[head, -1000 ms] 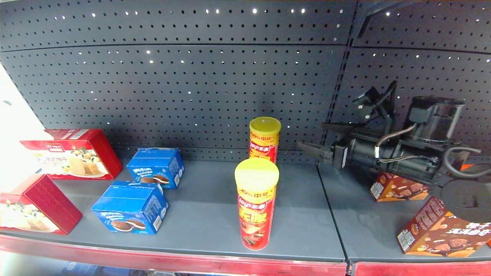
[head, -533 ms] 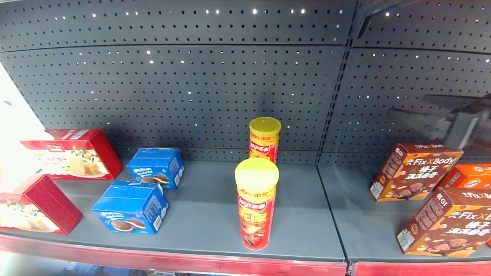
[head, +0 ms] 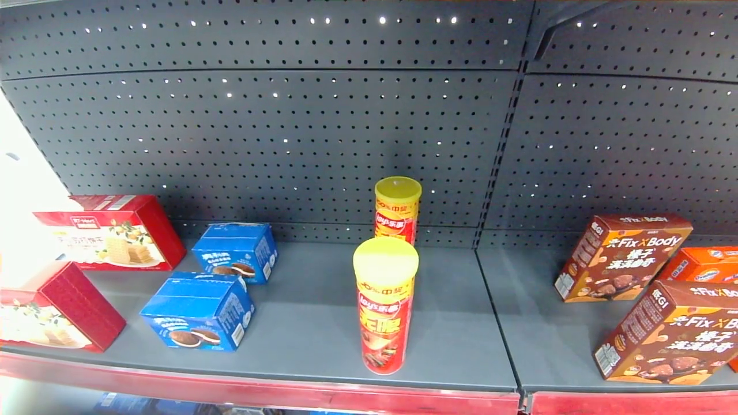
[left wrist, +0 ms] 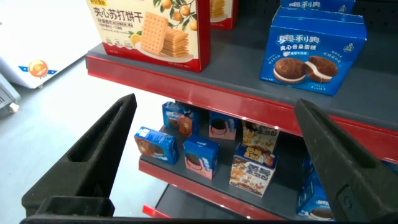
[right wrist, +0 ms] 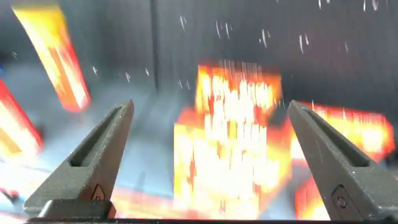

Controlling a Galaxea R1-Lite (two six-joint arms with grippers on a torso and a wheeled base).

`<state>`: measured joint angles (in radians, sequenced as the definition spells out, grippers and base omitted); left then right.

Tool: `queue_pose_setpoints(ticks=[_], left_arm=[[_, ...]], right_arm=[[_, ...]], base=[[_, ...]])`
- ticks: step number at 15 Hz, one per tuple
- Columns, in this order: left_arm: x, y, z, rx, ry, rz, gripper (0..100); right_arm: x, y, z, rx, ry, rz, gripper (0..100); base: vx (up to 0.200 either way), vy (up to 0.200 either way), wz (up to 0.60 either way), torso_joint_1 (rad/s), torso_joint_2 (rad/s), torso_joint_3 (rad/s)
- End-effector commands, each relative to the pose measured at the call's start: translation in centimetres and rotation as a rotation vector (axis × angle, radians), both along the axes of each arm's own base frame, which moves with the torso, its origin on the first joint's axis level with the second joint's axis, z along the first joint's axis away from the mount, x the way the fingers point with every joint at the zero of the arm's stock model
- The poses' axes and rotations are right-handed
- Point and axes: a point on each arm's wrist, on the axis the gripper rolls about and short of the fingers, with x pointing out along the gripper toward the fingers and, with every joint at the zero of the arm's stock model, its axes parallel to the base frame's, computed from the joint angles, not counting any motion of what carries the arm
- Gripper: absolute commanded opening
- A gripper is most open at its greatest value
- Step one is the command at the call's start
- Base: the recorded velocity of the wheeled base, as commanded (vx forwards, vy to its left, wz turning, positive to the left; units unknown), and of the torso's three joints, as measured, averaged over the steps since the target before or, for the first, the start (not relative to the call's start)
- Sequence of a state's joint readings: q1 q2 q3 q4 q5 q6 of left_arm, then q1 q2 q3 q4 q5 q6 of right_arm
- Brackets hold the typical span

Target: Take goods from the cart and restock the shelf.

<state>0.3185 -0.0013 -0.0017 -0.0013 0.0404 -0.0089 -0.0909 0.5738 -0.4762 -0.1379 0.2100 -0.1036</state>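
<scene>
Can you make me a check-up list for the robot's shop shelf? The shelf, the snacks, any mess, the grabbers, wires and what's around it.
Surface: grey shelf with red front edge, goods spaced apart.
Job's things: front can and back can upright, in line; blue cookie boxes and red cracker boxes on the left; brown boxes and orange box on the right.
Clutter: nothing seen.
Grippers: left gripper open, empty, before the shelf's front edge; right gripper open, empty, facing the shelf.
Cables: nothing seen.
Surroundings: dark pegboard wall behind; lower shelf holding more boxes.
</scene>
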Motion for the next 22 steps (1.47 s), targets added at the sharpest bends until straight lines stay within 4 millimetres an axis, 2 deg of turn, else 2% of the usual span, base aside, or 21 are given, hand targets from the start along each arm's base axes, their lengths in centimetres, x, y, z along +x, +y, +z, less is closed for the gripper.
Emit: queue_pose_setpoints(ticks=[1, 2, 6, 7, 9, 11, 12, 15, 19, 22], left_arm=[[0.0, 0.0, 0.0, -0.001, 0.001, 0.002, 100], [0.0, 0.0, 0.0, -0.001, 0.001, 0.0, 100], [0.0, 0.0, 0.0, -0.001, 0.001, 0.0, 100], [0.0, 0.0, 0.0, -0.001, 0.001, 0.0, 100], [0.0, 0.0, 0.0, -0.001, 0.001, 0.0, 100], [0.0, 0.0, 0.0, -0.001, 0.001, 0.002, 100], [0.0, 0.0, 0.0, -0.001, 0.001, 0.0, 100], [0.0, 0.0, 0.0, -0.001, 0.001, 0.002, 100], [0.0, 0.0, 0.0, -0.001, 0.001, 0.0, 100], [0.0, 0.0, 0.0, -0.001, 0.001, 0.0, 100]], right_arm=[[-3.7, 0.4, -5.0, 0.0, -0.018, -0.071, 100], [-4.0, 0.4, -5.7, -0.004, -0.026, -0.078, 100], [-4.4, 0.5, -6.3, -0.003, -0.033, -0.064, 100], [-4.8, 0.5, -7.8, -0.007, -0.046, -0.064, 100], [-5.2, 0.6, -9.4, -0.009, -0.065, -0.067, 100], [-4.7, 0.5, -12.2, -0.009, -0.06, -0.078, 100], [-4.6, 0.4, -12.4, -0.01, -0.081, -0.092, 100], [-4.5, 0.3, -13.9, 0.003, 0.056, -0.096, 100], [-4.8, -0.1, -14.9, 0.102, 0.139, -0.1, 100], [-5.4, -0.1, -15.0, 0.114, 0.064, -0.082, 100]], base=[[0.0, 0.0, 0.0, 0.0, 0.0, 0.0], [0.0, 0.0, 0.0, 0.0, 0.0, 0.0], [0.0, 0.0, 0.0, 0.0, 0.0, 0.0], [0.0, 0.0, 0.0, 0.0, 0.0, 0.0], [0.0, 0.0, 0.0, 0.0, 0.0, 0.0], [0.0, 0.0, 0.0, 0.0, 0.0, 0.0], [0.0, 0.0, 0.0, 0.0, 0.0, 0.0], [0.0, 0.0, 0.0, 0.0, 0.0, 0.0], [0.0, 0.0, 0.0, 0.0, 0.0, 0.0], [0.0, 0.0, 0.0, 0.0, 0.0, 0.0]])
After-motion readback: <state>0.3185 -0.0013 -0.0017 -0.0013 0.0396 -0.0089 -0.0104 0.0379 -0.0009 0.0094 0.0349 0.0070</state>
